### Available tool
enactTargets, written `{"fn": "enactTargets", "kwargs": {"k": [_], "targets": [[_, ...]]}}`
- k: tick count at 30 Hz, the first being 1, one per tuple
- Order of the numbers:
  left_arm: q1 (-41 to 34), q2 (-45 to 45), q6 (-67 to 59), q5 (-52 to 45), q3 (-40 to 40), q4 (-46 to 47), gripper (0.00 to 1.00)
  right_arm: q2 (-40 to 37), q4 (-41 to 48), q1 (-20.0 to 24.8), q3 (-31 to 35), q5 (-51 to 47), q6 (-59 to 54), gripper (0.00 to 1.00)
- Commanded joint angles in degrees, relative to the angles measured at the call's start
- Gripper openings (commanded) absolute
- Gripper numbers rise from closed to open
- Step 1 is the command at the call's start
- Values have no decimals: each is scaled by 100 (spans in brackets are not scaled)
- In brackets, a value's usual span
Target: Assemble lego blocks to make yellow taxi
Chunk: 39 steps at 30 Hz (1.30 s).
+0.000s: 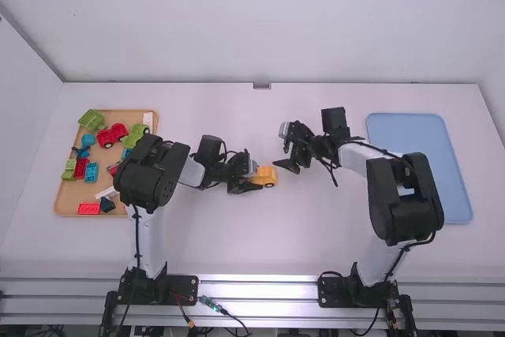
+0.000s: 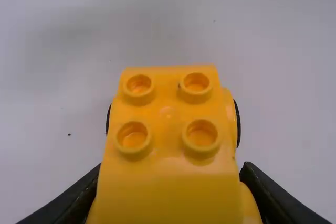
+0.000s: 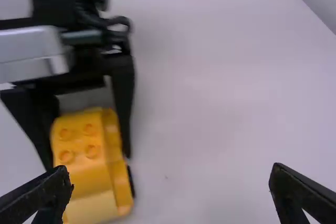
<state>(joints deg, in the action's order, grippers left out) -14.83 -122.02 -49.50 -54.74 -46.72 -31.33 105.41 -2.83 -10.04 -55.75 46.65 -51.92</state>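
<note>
Yellow car [image 1: 267,177] on worktop [image 1: 260,250], between the arms; four bare studs up top, dark wheels [image 2: 238,124] at the sides. Left pincer [image 1: 257,177] closed on its body, one finger each flank. Right pincer [image 1: 282,155] open, fingers wide apart, near the car. Mixed bricks in tan tray [image 1: 126,118], far left; blue tray [image 1: 418,132], right.

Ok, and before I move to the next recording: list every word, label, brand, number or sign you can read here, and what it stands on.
None can be read.
Yellow car: studs on top, no readable lettering.
Blocks in the tan tray: too small to tell.
Blue tray: no readable text.
</note>
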Motion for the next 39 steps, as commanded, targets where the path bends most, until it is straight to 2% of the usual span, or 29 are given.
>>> {"fn": "enactTargets", "kwargs": {"k": [1,2,3,5,8,12,15,16,19,23,26,29,32,35,39], "targets": [[-17,-95,-136,835,101,105,33,-321,22,109,31,-809,782,99],[-17,-95,-133,833,81,118,43,-360,39,131,31,-944,896,99],[-17,-95,-131,833,81,118,46,-369,52,136,31,-944,918,99],[-17,-95,-131,935,37,160,99,-366,70,142,76,-848,1021,99],[-17,-82,-129,1058,-26,273,99,-366,61,131,227,-573,870,99],[-17,176,-138,1025,-221,1012,99,-366,-127,133,726,203,166,99],[50,740,-330,1250,-411,2031,99,-366,-901,133,1368,811,-17,99],[55,775,-372,1255,-420,2096,99,-366,-946,133,1399,835,-17,99],[149,1365,-1134,1147,-588,3239,99,-366,-1908,125,1937,1211,173,99],[175,1900,-1556,1091,-680,3998,99,-233,-2492,-98,2168,1270,151,99],[229,2136,-1681,1071,-634,4113,99,222,-2662,-345,1902,1176,247,99],[310,2228,-1683,1086,-570,4096,99,731,-2430,-470,1394,1386,186,99],[518,2270,-1532,1064,-529,4105,99,1218,-1386,-435,693,2076,-713,99],[785,2320,-1287,1008,-529,4122,99,1483,-415,-448,181,2142,-1377,99],[1067,2348,-1331,664,-527,4140,99,1828,-105,-605,-205,2133,-1515,99]]}}
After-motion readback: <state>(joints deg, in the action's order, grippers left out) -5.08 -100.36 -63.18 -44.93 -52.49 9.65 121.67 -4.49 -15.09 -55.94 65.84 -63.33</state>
